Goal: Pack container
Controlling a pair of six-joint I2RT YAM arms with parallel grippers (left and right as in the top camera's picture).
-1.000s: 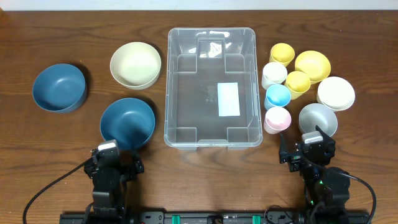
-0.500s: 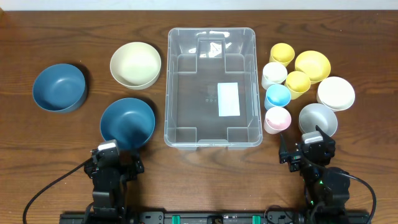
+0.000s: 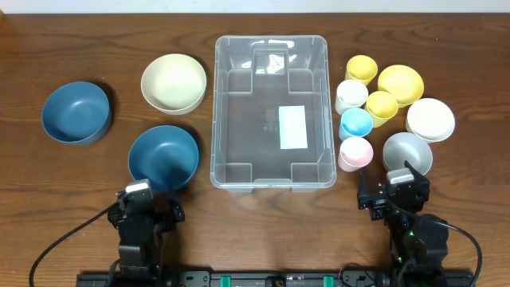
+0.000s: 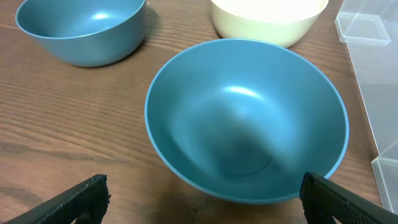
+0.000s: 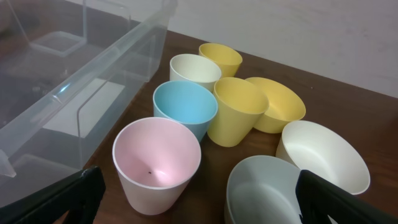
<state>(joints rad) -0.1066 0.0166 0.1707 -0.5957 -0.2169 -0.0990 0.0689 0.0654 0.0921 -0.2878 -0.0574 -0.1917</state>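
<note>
Container (image 3: 271,38): clear bin at table centre, between a blue bowl (image 3: 163,157) on the left and a pink cup (image 3: 355,151) on the right. Long axis runs away from the arms; white label (image 3: 292,127) on the base. Overhead shows it whole; each wrist view catches only a cut-off side wall. Left gripper (image 3: 149,201) and right gripper (image 3: 392,191): jaws wide apart, gripping nothing. Base embossing unreadable.

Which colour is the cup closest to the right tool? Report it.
Pink. The cup shows best in the right wrist view.
</note>
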